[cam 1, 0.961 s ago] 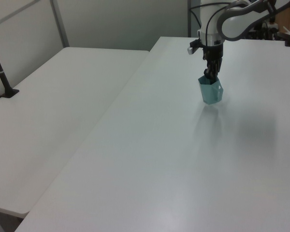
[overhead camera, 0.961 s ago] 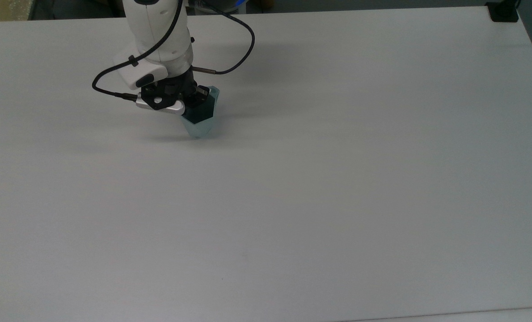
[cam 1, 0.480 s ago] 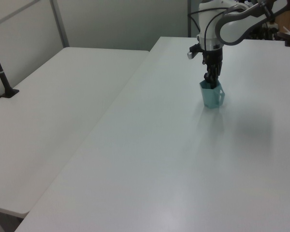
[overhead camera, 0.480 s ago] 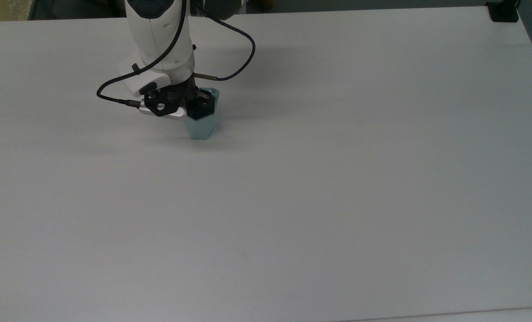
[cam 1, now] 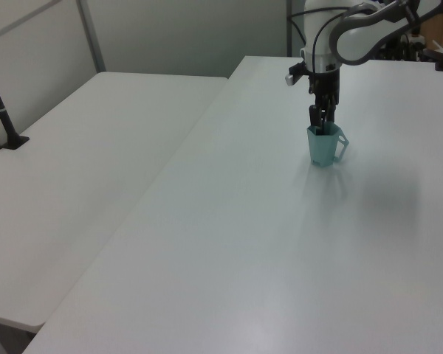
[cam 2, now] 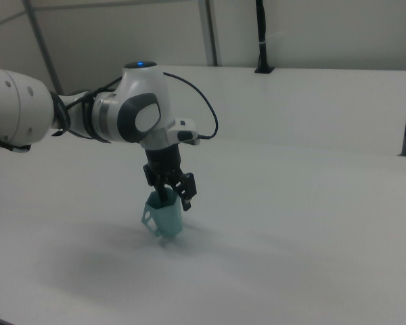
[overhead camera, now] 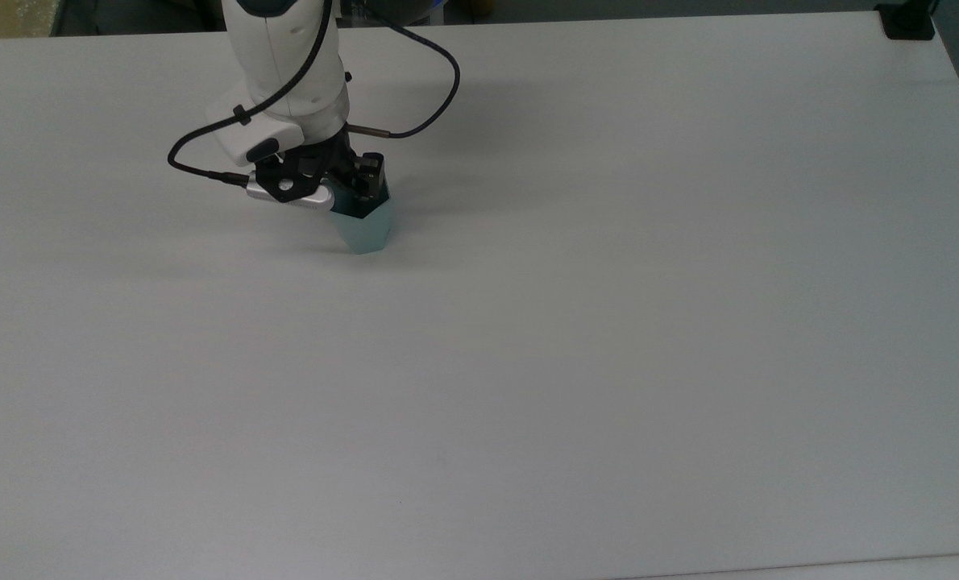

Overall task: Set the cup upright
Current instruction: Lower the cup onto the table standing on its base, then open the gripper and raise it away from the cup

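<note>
The cup (overhead camera: 364,228) is standing upright on the white bench (overhead camera: 608,322), with its wide open rim facing up and its narrow base sitting on the bench top. It is pale teal-green with flat angled sides. In the top view it is sitting in the upper left of the frame. In the left view the cup (cam 1: 323,145) is sitting in the upper right of the frame, and a small tab with a hole is sticking out from its rim toward the left view's right. In the right view the cup (cam 2: 165,219) is sitting a little left of the middle, and the tab is pointing toward the right view's left.

The tool (overhead camera: 358,184) is hanging right over the cup and pointing down. In the right view the tool (cam 2: 176,198) is spread apart: 1 black finger is dipping inside the cup and the other finger (cam 2: 189,193) is standing outside the rim, on the right view's right. The fingers are not squeezing the cup wall. In the left view the tool (cam 1: 320,122) is reaching down into the cup's mouth.

The white arm (cam 2: 88,115) is coming in from the left of the right view. A black cable (overhead camera: 427,89) is looping beside the arm in the top view.

A second white table (cam 1: 74,184) is standing at the left of the left view, next to the bench.
</note>
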